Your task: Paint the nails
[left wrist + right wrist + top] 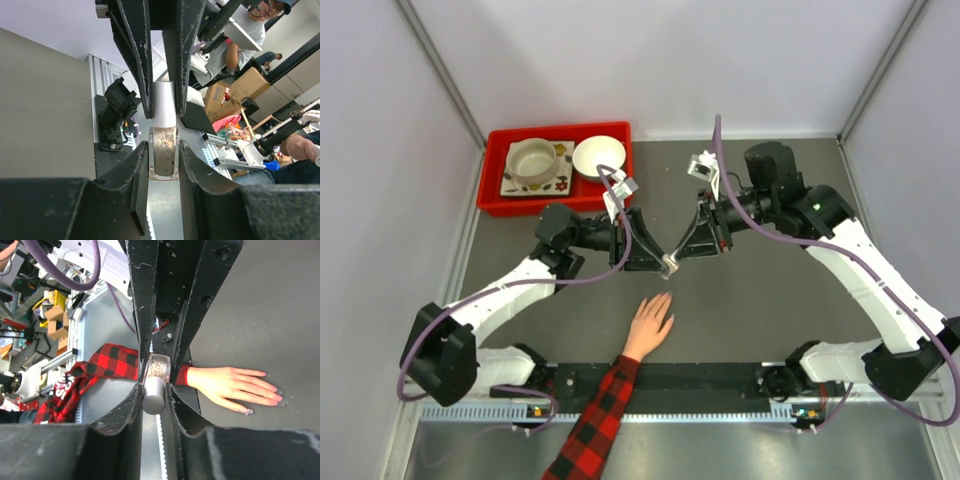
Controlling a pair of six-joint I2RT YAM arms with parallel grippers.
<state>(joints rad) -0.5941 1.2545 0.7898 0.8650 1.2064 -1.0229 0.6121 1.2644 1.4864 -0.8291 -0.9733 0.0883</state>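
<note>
A small glass nail polish bottle with pale glittery polish hangs in the air between my two grippers. My left gripper is shut on the bottle's body. My right gripper is shut on its grey cap. In the top view the two grippers meet tip to tip above the table's middle. A light-skinned hand with a red-and-black plaid sleeve lies flat just below them, fingers spread. Its tiny pale nails show in the right wrist view.
A red tray stands at the back left with a white bowl and a beige cup on a flowered plate. Grey walls close in the table on both sides.
</note>
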